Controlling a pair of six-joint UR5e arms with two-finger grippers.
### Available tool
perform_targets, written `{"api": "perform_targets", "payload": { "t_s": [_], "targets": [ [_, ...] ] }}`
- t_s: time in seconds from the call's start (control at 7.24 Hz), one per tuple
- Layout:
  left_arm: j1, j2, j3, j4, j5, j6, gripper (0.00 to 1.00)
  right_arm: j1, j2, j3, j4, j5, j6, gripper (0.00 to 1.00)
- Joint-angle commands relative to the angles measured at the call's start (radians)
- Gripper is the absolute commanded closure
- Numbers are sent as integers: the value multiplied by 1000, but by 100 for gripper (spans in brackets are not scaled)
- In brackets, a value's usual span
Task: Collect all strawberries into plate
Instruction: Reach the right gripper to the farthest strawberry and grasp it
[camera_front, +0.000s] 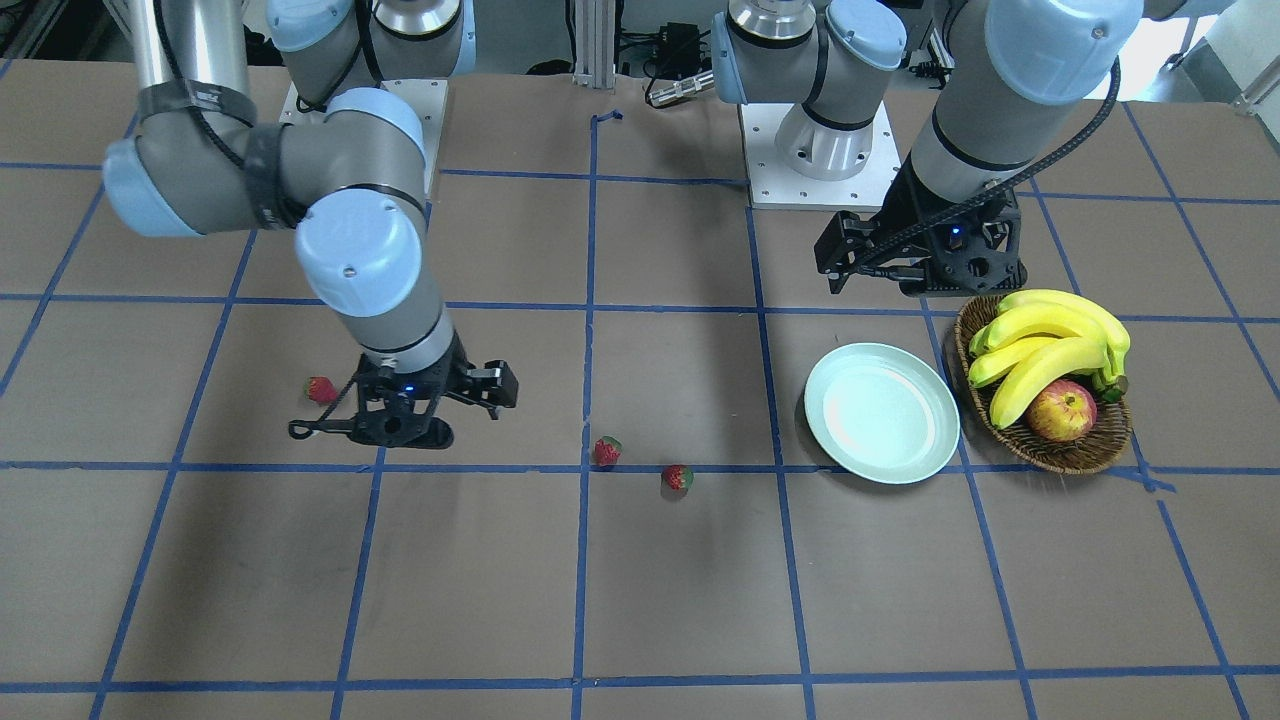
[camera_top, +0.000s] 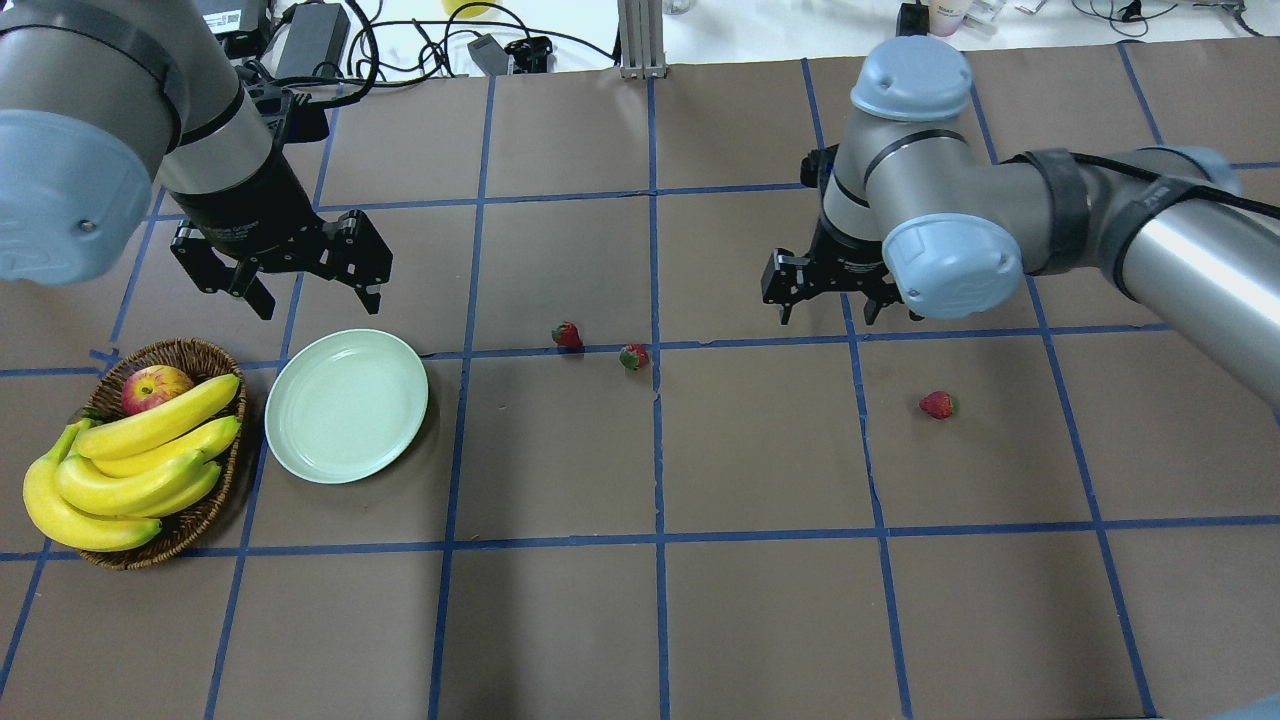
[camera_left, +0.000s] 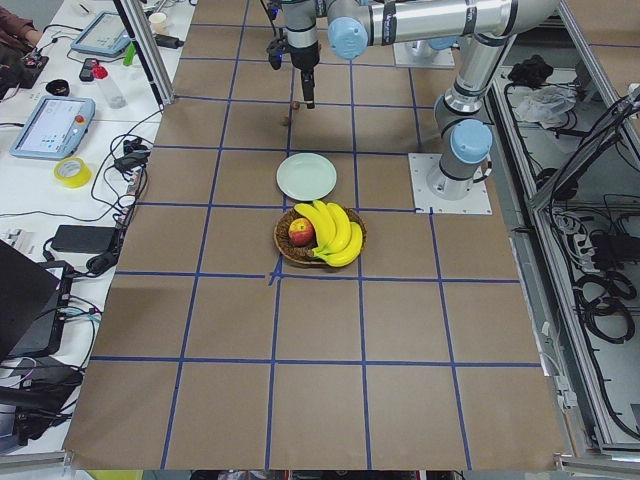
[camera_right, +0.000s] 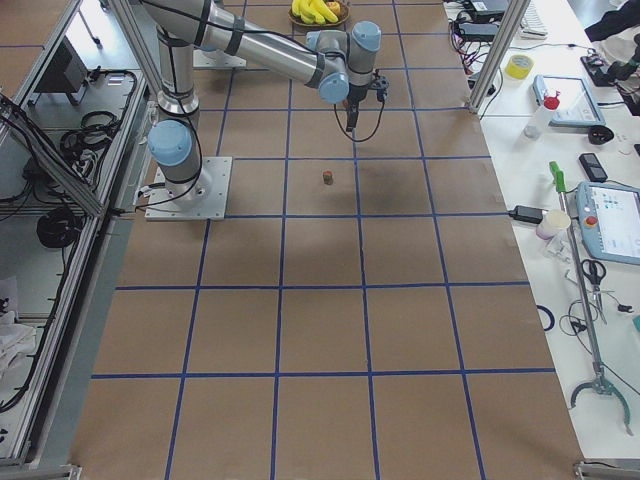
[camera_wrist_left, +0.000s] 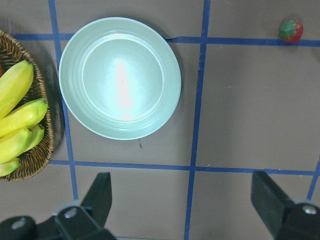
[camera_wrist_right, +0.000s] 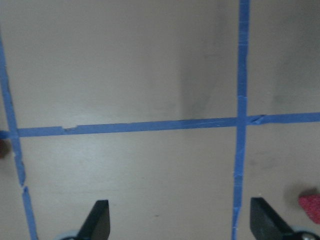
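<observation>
Three strawberries lie on the brown table: one (camera_top: 567, 335) and a greener one (camera_top: 633, 356) near the middle, and a third (camera_top: 937, 404) further right. The pale green plate (camera_top: 290, 430) sits beside the basket with nothing on it. My left gripper (camera_top: 318, 295) hovers open just beyond the plate; in its wrist view the plate (camera_wrist_left: 70, 100) and one strawberry (camera_wrist_left: 291, 31) show ahead of the left gripper (camera_wrist_left: 184, 200). My right gripper (camera_top: 826, 315) hangs open over bare table between the middle pair and the third berry, which shows at the right edge of the right wrist view (camera_wrist_right: 311, 206).
A brown wicker basket (camera_top: 205, 505) with bananas (camera_top: 140, 470) and an apple (camera_top: 155, 387) stands left of the plate. Blue tape lines grid the table. Both arm bases sit at the robot's edge (camera_front: 815, 150).
</observation>
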Motion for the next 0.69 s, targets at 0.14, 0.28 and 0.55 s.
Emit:
{"api": "perform_targets", "payload": {
  "t_s": [0.14, 0.28, 0.55],
  "targets": [
    [1, -1, 0, 12, -1, 0, 0, -194, -22, 213, -197, -54, -242, 4],
    [1, -1, 0, 12, -1, -1, 0, -217, -20, 273, -250, -56, -256, 4],
    [1, -3, 1, 13, -3, 0, 0, -221, -14, 306, -255, -45, -259, 18]
  ]
}}
